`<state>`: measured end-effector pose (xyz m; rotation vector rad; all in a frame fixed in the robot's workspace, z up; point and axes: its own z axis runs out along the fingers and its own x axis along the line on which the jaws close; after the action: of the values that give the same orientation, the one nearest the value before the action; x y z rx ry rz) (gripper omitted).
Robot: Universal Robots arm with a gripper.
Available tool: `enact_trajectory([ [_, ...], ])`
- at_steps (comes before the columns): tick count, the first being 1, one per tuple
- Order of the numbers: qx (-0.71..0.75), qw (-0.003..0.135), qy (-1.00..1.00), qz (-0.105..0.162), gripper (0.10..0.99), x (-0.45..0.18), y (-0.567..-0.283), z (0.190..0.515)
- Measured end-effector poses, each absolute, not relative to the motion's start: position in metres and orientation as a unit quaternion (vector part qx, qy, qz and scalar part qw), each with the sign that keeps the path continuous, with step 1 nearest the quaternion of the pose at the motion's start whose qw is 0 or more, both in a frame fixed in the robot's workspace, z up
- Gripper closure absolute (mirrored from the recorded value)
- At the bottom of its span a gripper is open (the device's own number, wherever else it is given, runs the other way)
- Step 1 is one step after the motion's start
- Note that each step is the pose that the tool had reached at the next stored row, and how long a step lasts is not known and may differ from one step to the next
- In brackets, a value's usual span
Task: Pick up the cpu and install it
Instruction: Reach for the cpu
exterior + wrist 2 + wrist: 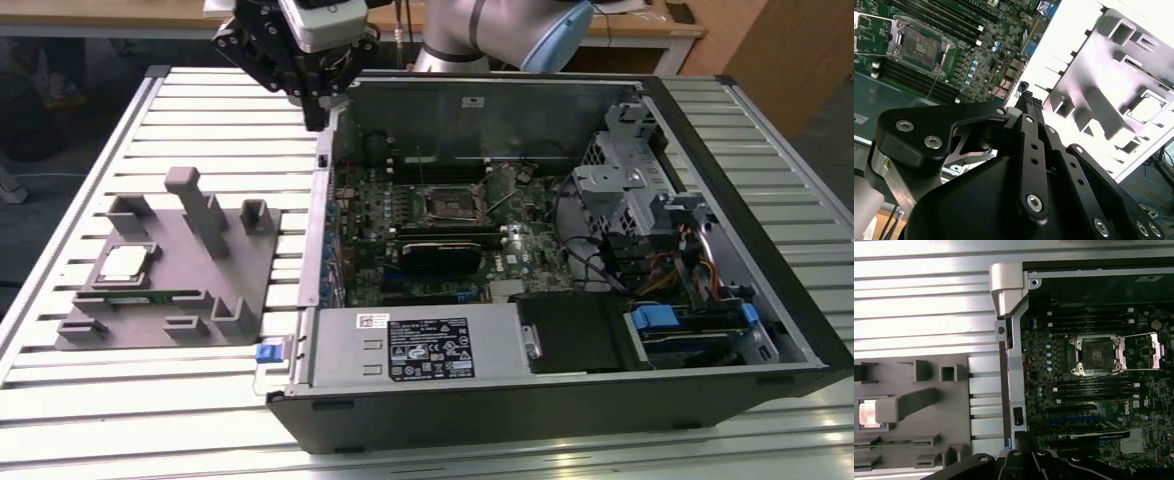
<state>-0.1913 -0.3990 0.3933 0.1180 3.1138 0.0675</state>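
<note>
The cpu (123, 263) is a pale silver square lying flat in a recess of the grey holder tray (174, 300), at the exterior view's left; both wrist views show the cpu (1152, 106) (868, 415) in its recess too. My black gripper (316, 118) hangs high above the case's back left corner, well apart from the cpu, between tray and motherboard. In the second wrist view the gripper (1026, 98) has its fingers drawn together to a point with nothing between them. The open motherboard socket (447, 203) (1096, 356) lies empty with its metal frame flipped up.
The open computer case (747, 330) lies on a slatted metal table (80, 400). Inside are memory slots, cables, a drive cage (627, 170) and a power supply (420, 345). A tall grey post rises from the tray near the cpu.
</note>
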Motion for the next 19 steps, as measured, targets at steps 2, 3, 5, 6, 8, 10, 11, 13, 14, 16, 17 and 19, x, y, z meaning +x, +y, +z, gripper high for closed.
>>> enact_trajectory([
  [2, 0.038, 0.012, 0.999, 0.022, 0.98, -0.1927, -0.3989, 0.3933],
  [3, 0.038, 0.012, 0.999, 0.022, 0.98, -0.1933, -0.3989, 0.3933],
  [5, 0.038, 0.012, 0.999, 0.022, 0.98, -0.1946, -0.3989, 0.3933],
  [6, 0.038, 0.012, 0.999, 0.022, 0.98, -0.1952, -0.3989, 0.3933],
  [8, 0.038, 0.012, 0.999, 0.022, 0.98, -0.1962, -0.3989, 0.3933],
  [10, 0.038, 0.012, 0.999, 0.022, 0.98, -0.1971, -0.3989, 0.3933],
  [11, 0.038, 0.012, 0.999, 0.022, 0.98, -0.1976, -0.3989, 0.3933],
  [13, 0.038, 0.012, 0.999, 0.022, 0.98, -0.1986, -0.3989, 0.3933],
  [14, 0.038, 0.012, 0.999, 0.022, 0.98, -0.1991, -0.3989, 0.3933],
  [16, 0.038, 0.012, 0.999, 0.022, 0.98, -0.2001, -0.3989, 0.3933],
  [17, 0.038, 0.012, 0.999, 0.022, 0.98, -0.2004, -0.3989, 0.3933],
  [19, 0.038, 0.012, 0.999, 0.022, 0.98, -0.2012, -0.3989, 0.3933],
])
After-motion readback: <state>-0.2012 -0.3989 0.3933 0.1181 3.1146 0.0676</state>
